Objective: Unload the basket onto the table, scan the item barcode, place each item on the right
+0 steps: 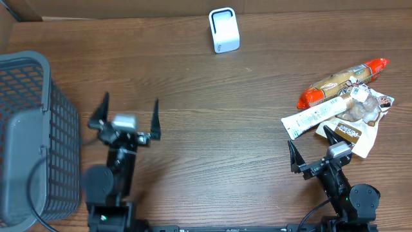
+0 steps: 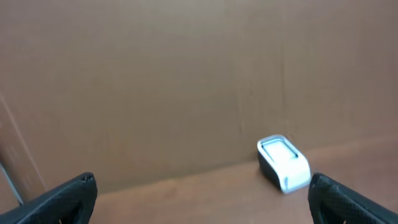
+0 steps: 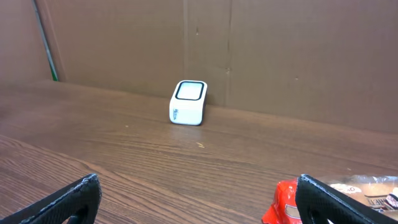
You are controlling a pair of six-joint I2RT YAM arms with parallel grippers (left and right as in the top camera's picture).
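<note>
A pile of items lies at the right: a long red-ended pack (image 1: 343,82), a white tube and a tan cookie pack (image 1: 360,122). A barcode shows on the tan pack. The white scanner box (image 1: 224,30) stands at the far middle of the table. My right gripper (image 1: 309,138) is open just in front of the pile, holding nothing. In the right wrist view the red pack (image 3: 287,202) sits by the right finger, with the scanner (image 3: 188,102) far ahead. Left of centre, my left gripper (image 1: 129,106) is open and empty, and its wrist view shows the scanner (image 2: 284,163) ahead to the right.
A grey mesh basket (image 1: 26,129) stands at the left edge, close to the left arm. Cardboard walls (image 3: 280,56) close off the back of the wooden table (image 1: 225,129).
</note>
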